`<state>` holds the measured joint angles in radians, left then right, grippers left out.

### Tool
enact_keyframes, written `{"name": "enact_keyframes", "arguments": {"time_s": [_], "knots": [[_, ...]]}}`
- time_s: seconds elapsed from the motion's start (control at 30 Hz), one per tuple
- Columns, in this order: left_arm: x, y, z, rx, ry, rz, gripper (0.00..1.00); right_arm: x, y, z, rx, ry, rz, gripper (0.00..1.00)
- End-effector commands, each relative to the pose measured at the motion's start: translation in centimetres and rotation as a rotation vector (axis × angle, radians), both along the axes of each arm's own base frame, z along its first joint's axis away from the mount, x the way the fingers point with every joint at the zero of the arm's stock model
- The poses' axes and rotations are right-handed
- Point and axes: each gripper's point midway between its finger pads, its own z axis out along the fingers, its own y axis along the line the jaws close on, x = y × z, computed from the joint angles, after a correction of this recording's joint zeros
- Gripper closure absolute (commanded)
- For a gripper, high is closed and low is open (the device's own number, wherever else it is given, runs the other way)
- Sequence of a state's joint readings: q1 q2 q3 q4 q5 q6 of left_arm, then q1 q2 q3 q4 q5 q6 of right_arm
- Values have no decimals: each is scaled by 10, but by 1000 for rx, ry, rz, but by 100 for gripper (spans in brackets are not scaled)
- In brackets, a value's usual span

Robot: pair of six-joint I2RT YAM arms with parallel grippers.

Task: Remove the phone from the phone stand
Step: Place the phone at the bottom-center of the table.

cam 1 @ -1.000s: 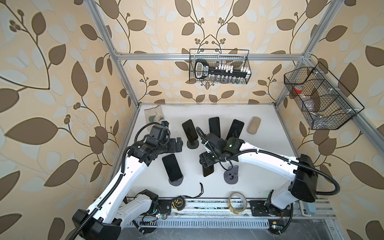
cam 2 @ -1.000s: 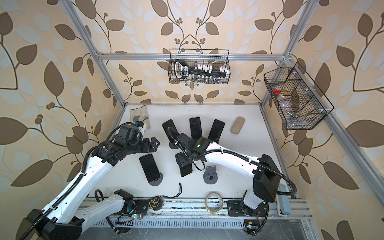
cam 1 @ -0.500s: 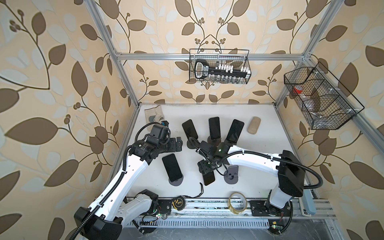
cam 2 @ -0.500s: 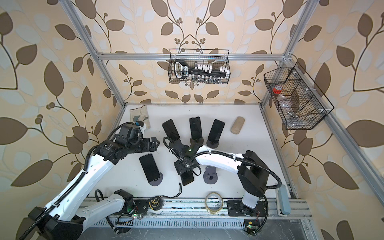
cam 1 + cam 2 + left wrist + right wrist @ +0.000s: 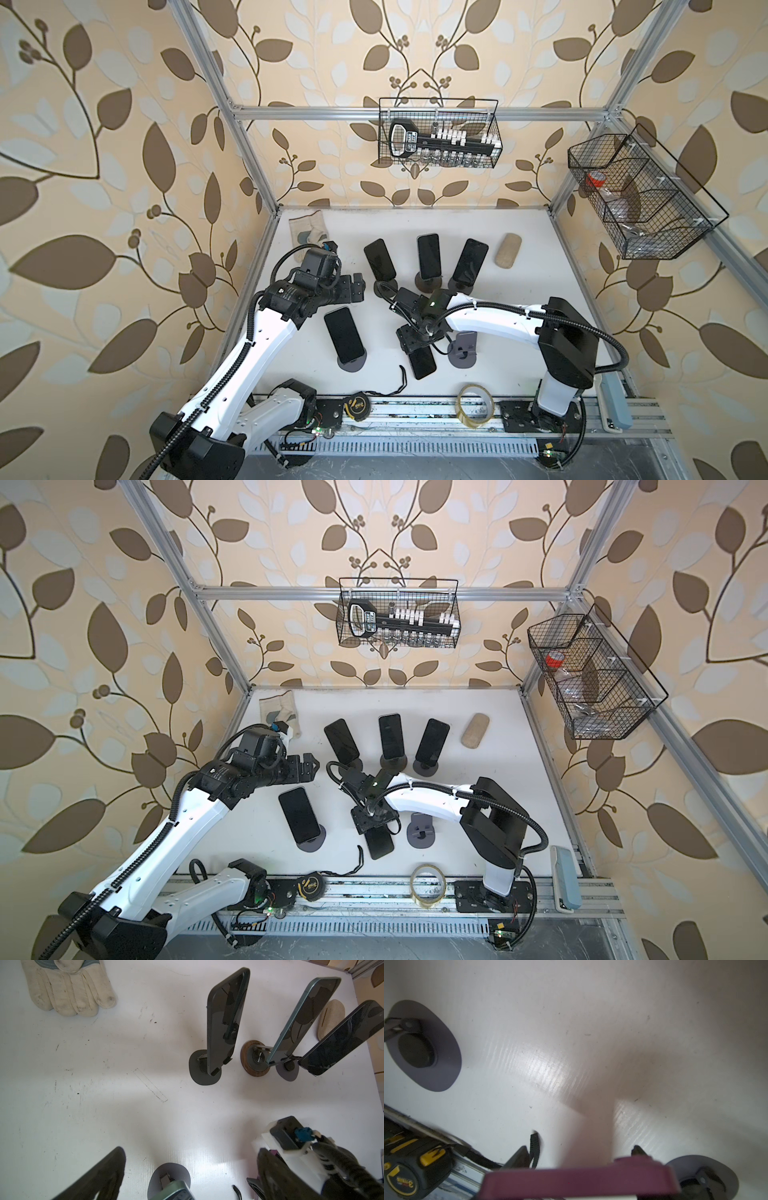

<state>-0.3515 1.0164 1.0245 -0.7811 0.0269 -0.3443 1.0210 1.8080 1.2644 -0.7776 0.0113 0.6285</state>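
The phone is off its stand. In both top views it sits in the lower middle of the frame, just left of the bare grey stand, dark screen up and pointing toward the lower edge. The right arm reaches across from the right, and its jaws, still well apart, grip across the width of the phone's upper end, so most of the phone's length sticks out past them. In the right wrist view the phone shows as a maroon slab along the bottom edge, throwing a soft shadow on the table. Whether its far end touches the table cannot be told.

The left arm hangs at the left of the table with its jaws spread wide and empty, beside another phone leaning on its own stand.

The phone looks stiff, flat and fairly light, with a slick glass face that would likely crack if it dropped. The maroon case probably gives better friction than the glass, so the long side edges seem the right place to grip. An end grip like this one may let it pivot — a hold nearer the middle would be steadier. A tape measure and its strap lie close by, toward the lower edge.
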Motion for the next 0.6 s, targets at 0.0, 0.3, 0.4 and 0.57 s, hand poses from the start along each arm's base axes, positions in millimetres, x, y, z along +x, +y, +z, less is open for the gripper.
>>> {"name": "enact_keyframes", "arguments": {"time_s": [0.0, 0.3, 0.4, 0.57], "knots": [[0, -2, 5, -31, -21, -1, 1, -4, -6, -22, -56, 19, -9, 40], [0, -3, 4, -39, -20, -7, 1, -3, -6, -35, -83, 23, -13, 39], [0, -4, 3, -42, -17, -7, 1, -2, -7, -39, -92, 25, -7, 39], [1, -4, 4, -47, -18, -1, 1, -5, -8, -47, -107, 43, 5, 39]]}}
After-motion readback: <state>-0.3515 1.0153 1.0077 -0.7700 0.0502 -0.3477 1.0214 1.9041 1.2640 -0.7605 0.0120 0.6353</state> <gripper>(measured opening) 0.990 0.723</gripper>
